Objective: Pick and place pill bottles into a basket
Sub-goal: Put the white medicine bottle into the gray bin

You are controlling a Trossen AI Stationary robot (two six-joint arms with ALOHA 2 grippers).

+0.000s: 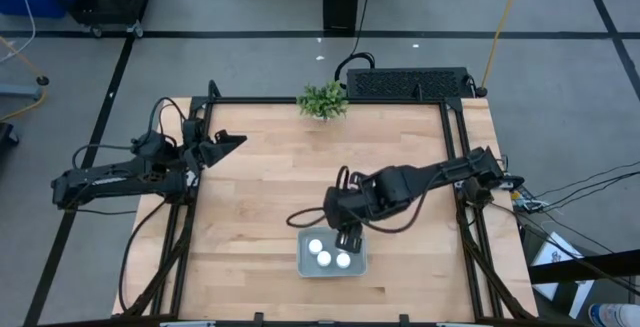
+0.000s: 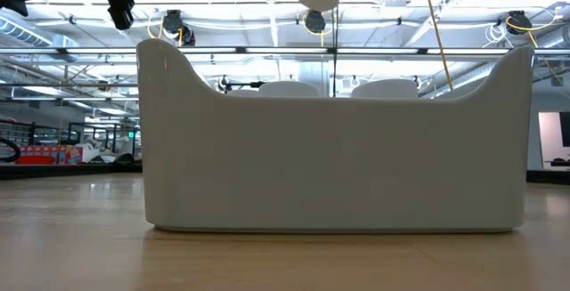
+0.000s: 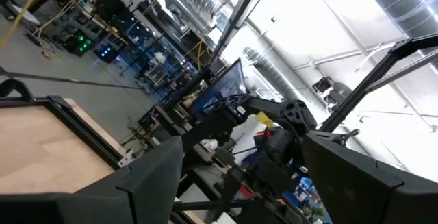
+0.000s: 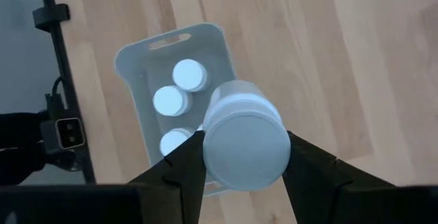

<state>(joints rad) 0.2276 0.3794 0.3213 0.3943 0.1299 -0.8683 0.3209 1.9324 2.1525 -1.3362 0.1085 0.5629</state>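
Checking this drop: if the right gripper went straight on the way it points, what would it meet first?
Probably the basket below: the right gripper, holding a pill bottle, points down over its edge beside three bottles inside. Depth is unclear.

Table (image 1: pixel 270 177): light wood-plank top in a black frame
Basket (image 1: pixel 304 259): pale grey-blue tray – sits flat on the wood nr the front edge, approx mid-width
Plant (image 1: pixel 322 100): small green one – at the back edge, mid-width, well apart from basket
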